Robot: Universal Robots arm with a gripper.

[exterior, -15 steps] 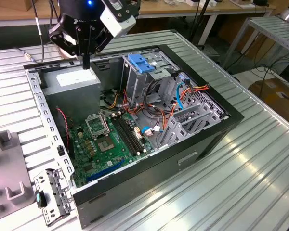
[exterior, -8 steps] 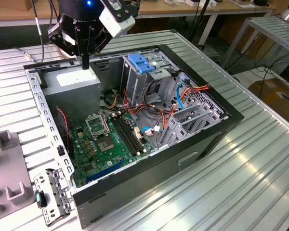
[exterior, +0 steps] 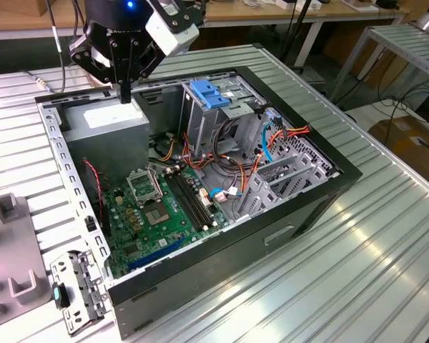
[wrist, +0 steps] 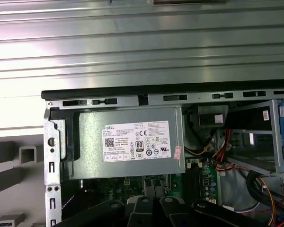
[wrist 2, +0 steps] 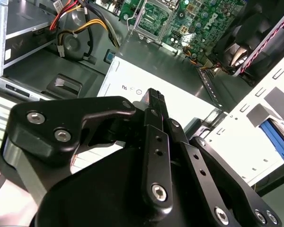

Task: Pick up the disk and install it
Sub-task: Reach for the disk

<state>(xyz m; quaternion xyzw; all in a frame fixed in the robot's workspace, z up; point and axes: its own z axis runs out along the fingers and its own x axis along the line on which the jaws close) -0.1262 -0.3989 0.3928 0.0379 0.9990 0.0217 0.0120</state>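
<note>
**Desk:** What are we looking at?

**Operator:** My arm is poised over an open computer case lying on its side on the ribbed metal tabletop. The jaws are fully closed, the fingertips pressed together with nothing between them. They hang just above the grey power-supply box, at the case's 11 o'clock in the exterior view.

**Desk:** And the disk?

**Operator:** I cannot tell where it is. The nearest candidate I see is a blue plastic piece on top of the drive cage, at the case's 12 o'clock and well apart from the jaws. I cannot tell whether a drive sits under it, so I can say nothing of the disk's body or label.

**Desk:** Anything else in the case?

**Operator:** The green motherboard fills the case toward 7 o'clock. Orange and red cables run toward 2 o'clock. The power-supply box carries a white sticker, seen face-on in the first wrist view. In the second wrist view that sticker lies directly beyond the fingertips. A loose metal bracket lies on the tabletop just beside the case's 8 o'clock corner.
</note>
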